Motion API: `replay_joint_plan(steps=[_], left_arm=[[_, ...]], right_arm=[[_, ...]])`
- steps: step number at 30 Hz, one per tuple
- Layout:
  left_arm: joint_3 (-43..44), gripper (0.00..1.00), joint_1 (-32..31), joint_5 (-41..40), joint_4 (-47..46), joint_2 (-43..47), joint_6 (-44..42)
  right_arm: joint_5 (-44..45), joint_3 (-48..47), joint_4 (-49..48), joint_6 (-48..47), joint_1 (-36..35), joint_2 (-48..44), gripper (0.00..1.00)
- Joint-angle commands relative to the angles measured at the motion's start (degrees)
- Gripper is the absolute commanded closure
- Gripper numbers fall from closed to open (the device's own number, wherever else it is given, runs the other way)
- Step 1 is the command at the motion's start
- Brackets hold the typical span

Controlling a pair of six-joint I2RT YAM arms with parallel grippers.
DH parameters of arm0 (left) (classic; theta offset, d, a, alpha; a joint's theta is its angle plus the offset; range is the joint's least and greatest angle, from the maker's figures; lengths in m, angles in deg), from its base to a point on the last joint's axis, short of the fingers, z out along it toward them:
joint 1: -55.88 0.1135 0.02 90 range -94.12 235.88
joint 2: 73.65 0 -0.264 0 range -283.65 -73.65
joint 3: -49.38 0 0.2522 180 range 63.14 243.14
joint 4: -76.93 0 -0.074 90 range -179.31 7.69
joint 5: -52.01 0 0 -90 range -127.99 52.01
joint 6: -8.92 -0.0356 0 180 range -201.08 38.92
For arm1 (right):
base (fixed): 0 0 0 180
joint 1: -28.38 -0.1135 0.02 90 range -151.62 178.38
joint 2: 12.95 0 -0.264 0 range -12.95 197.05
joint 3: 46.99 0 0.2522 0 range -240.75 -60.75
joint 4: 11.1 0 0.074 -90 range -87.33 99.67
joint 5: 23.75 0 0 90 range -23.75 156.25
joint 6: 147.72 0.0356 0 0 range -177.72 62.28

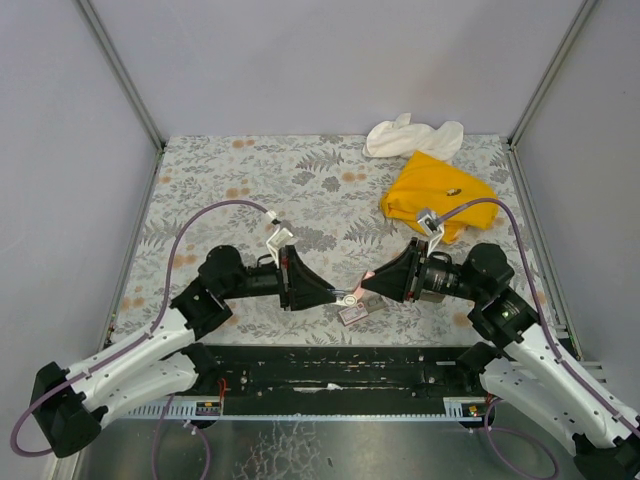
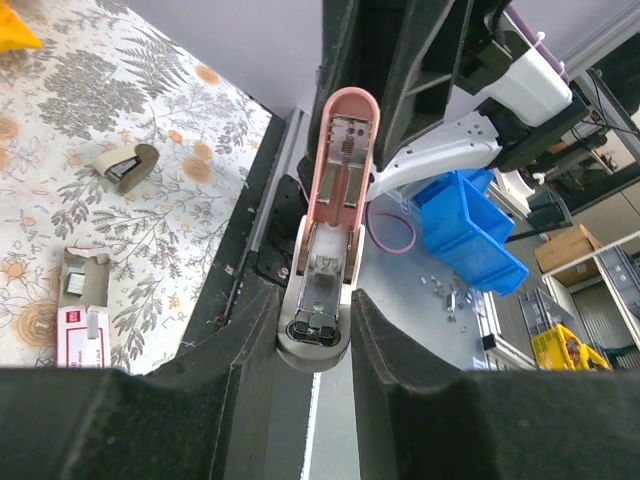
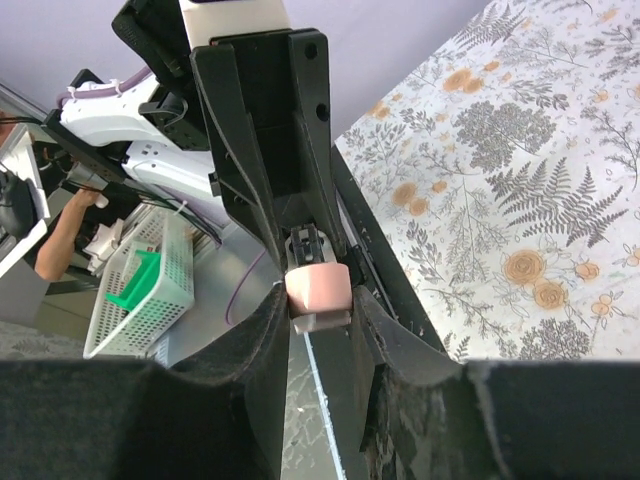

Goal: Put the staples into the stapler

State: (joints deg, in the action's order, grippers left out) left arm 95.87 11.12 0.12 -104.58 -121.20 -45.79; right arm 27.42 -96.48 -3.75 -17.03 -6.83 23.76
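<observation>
Gripping opened stapler (image 2: 335,190) by its base with left claw (image 2: 315,335); pinching its pink tip with right claw (image 3: 320,325), seemingly. Long axis claw to claw, along worktop's (image 1: 260,180) near edge. Staples (image 1: 353,314) flat just beneath, equally near both.

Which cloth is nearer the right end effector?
The yellow cloth; the white cloth lies behind it, farther away.

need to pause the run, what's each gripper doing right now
left gripper: closed on the base end of the pink stapler, which hangs open.
right gripper: closed on the other, rounded end of the same pink stapler.
</observation>
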Motion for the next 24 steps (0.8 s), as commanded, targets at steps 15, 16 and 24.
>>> replay_joint_plan(steps=[15,16,24], left_arm=[[0.3,0.28,1.7,-14.4,21.8,9.1,-6.2],[1.8,0.26,1.6,-15.1,24.3,9.2,-7.3],[11.0,0.15,1.7,-14.8,28.6,8.1,-11.8]], right_arm=[[9.3,-9.5,7.2,-8.6,0.0,-1.1,1.00],[9.2,-9.8,7.5,-8.9,0.0,-0.9,1.00],[4.6,-11.2,8.3,-10.7,0.0,2.4,1.00]])
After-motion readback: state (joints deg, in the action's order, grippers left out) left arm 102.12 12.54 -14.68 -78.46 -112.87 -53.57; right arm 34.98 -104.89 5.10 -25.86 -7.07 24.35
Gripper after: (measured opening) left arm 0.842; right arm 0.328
